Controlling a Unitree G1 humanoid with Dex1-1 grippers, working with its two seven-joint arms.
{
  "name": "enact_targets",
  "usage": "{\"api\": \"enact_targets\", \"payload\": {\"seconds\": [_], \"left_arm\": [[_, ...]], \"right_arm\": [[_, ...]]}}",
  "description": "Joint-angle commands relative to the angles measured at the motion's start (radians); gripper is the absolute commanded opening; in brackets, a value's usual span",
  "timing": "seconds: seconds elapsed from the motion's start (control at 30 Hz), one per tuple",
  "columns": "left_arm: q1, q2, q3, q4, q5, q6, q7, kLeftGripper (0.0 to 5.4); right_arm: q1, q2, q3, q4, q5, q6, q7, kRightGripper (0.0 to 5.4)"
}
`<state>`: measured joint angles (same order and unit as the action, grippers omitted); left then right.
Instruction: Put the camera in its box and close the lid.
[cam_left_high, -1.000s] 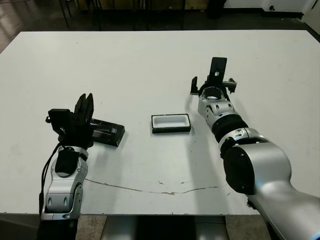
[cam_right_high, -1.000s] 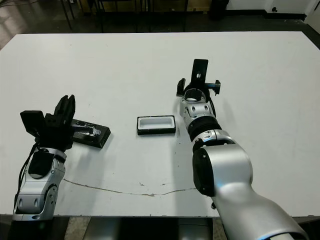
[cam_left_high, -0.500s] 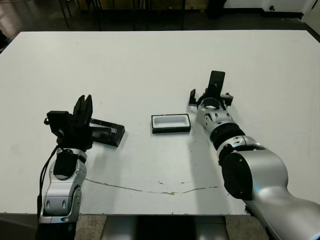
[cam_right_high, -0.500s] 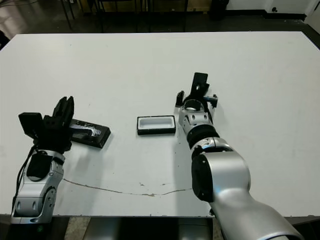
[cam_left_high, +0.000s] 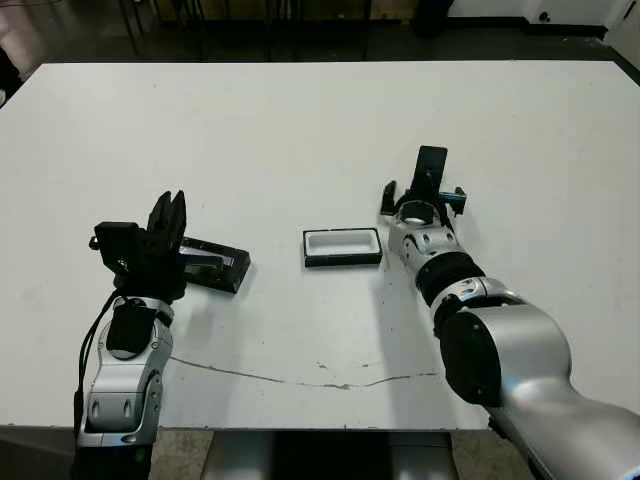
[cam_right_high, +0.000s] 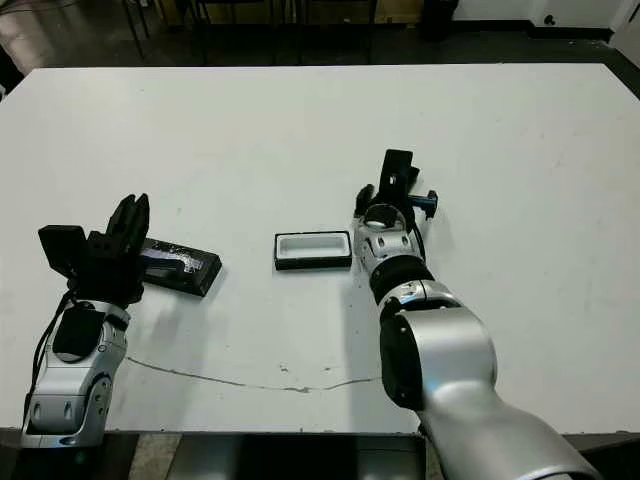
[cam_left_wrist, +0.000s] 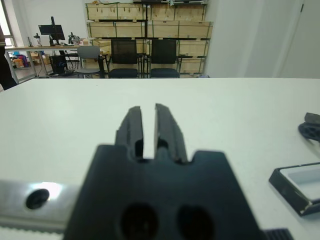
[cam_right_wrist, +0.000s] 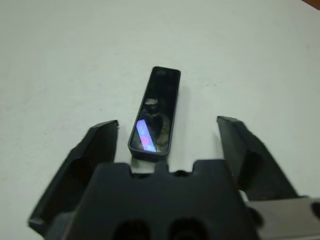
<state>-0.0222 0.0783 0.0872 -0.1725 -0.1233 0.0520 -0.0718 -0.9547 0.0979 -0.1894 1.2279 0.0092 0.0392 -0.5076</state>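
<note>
your right gripper (cam_right_wrist: 167, 135) is spread wide with the camera (cam_right_wrist: 156, 112) lying on the table between its fingers, long axis running along them, right of the box (cam_left_high: 342, 246); your left gripper (cam_left_wrist: 148, 125) is pinched together, far off.

box (cam_right_high: 313, 250) mid-table, lid (cam_right_high: 180, 266) left, right claw (cam_right_high: 397, 192) beyond box.

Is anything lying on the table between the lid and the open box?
Nothing: in the left eye view, only bare white table separates the lid, beside the left gripper, from the box.
</note>
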Motion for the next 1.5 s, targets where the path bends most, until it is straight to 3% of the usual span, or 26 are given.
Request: {"api": "enact_targets", "payload": {"seconds": [0.03,0.43,0.53,0.87,1.1,1.23,1.5], "left_arm": [[0.009,0.007,-0.001,0.009,0.005,0.023,-0.004,0.0],[0.014,0.007,-0.001,0.004,0.005,0.023,-0.004,0.0],[0.013,0.01,-0.002,0.011,0.008,0.013,-0.007,0.0],[0.011,0.005,-0.003,0.006,0.003,0.029,-0.006,0.0],[0.016,0.003,-0.007,0.001,0.01,0.025,0.001,0.0],[0.017,-0.002,-0.007,0.002,0.008,0.026,0.003,0.0],[0.018,-0.005,-0.012,0.002,0.008,0.024,0.004,0.0]], "right_arm": [[0.025,0.008,-0.014,0.002,0.015,-0.004,-0.023,3.66],[0.033,0.005,-0.02,0.007,0.02,-0.013,-0.01,0.96],[0.038,0.008,-0.027,0.005,0.029,-0.025,-0.007,0.54],[0.052,-0.009,-0.036,-0.006,0.048,-0.053,0.047,0.43],[0.056,-0.046,-0.006,-0.041,0.011,-0.07,0.066,0.43],[0.1,-0.07,0.044,-0.144,-0.024,-0.121,0.132,0.43],[0.262,-0.117,0.079,-0.542,0.018,-0.069,0.374,0.43]]}}
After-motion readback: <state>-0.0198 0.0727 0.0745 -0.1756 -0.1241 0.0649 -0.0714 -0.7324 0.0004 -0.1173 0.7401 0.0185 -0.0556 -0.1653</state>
